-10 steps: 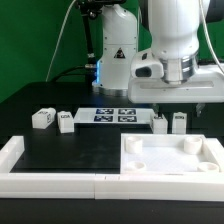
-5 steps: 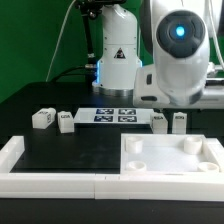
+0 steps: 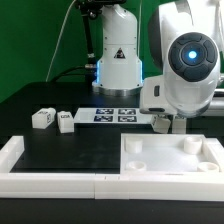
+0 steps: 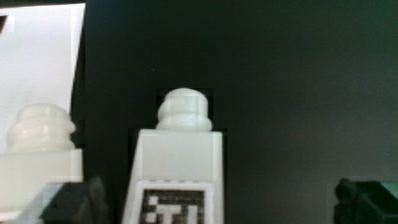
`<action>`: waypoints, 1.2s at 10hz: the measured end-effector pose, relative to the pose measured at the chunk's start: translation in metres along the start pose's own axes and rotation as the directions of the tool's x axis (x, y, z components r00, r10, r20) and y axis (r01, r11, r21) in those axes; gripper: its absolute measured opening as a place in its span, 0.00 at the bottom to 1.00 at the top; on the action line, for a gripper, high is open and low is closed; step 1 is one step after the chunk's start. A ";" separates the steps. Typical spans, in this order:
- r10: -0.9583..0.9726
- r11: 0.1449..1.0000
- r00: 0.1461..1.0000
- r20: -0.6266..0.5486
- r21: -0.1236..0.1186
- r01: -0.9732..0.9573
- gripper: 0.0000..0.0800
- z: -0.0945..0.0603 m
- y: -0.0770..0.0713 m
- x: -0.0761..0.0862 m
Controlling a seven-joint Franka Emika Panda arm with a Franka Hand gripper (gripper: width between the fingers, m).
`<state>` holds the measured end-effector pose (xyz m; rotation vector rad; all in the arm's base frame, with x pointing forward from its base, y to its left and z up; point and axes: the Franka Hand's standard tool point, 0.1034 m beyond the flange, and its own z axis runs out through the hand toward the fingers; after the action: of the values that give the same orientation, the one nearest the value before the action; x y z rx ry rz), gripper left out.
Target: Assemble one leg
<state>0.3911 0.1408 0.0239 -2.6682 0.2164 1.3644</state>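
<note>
Two legs stand behind the panel on the exterior view's right. Both legs show below my wrist. My gripper (image 3: 171, 121) is low over them, its fingers mostly hidden by the wrist. In the wrist view my gripper (image 4: 222, 203) is open. A tagged leg (image 4: 178, 150) lies between the dark fingers (image 4: 71, 203), close to one of them and not gripped. A second leg (image 4: 39, 150) stands just outside the jaws. Two more legs (image 3: 41, 119) (image 3: 65, 121) lie at the exterior view's left.
The large white square panel (image 3: 170, 160) with corner sockets lies at the front right. The marker board lies behind the middle; its edge also shows in the wrist view (image 4: 45, 40). A white L-shaped rail (image 3: 12, 155) runs along the front and left.
The arm has come down and forward over the two right-hand legs, and the wrist has turned so its round end faces the camera. The legs and panel have not moved.
</note>
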 end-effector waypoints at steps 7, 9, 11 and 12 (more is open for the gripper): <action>-0.001 1.000 1.000 -0.003 -0.005 0.001 0.81 0.005 -0.003 0.002; -0.005 1.000 1.000 -0.005 -0.004 0.005 0.81 0.005 -0.002 0.003; -0.009 1.000 1.000 -0.006 -0.001 0.009 0.81 0.009 0.004 0.006; -0.006 1.000 1.000 -0.007 0.000 0.006 0.81 0.010 0.007 0.007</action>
<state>0.3856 0.1352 0.0116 -2.6713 0.2096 1.3541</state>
